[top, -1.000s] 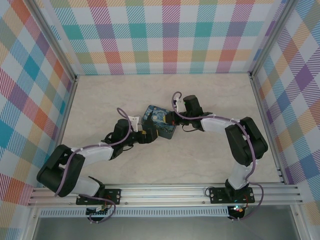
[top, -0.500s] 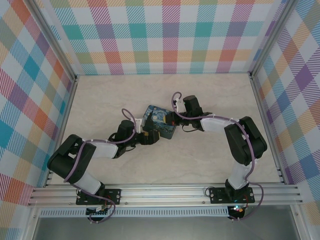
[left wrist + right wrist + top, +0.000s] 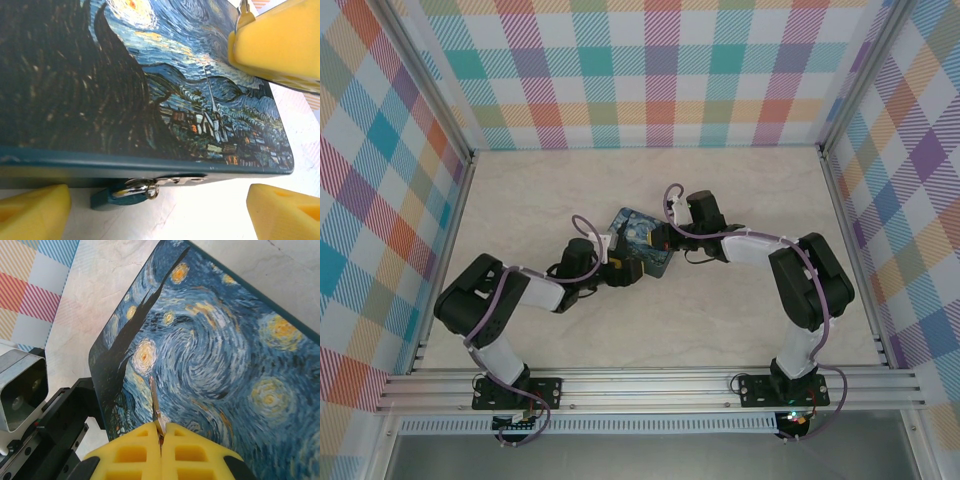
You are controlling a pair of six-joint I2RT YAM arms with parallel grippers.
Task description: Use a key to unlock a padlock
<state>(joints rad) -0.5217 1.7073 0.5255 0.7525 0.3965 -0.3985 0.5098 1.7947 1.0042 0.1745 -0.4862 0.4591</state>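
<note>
left gripper (image 3: 157, 212) nudged in — padlock (image 3: 117, 197) between its wide jaws — right gripper (image 3: 161, 432) pinches key (image 3: 155, 405).

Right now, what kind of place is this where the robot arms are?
Probably a robot test booth, not a home. Checked panels wall in a pale table on three sides, a metal rail runs along its near edge, and a left arm and right arm are bolted there.
</note>
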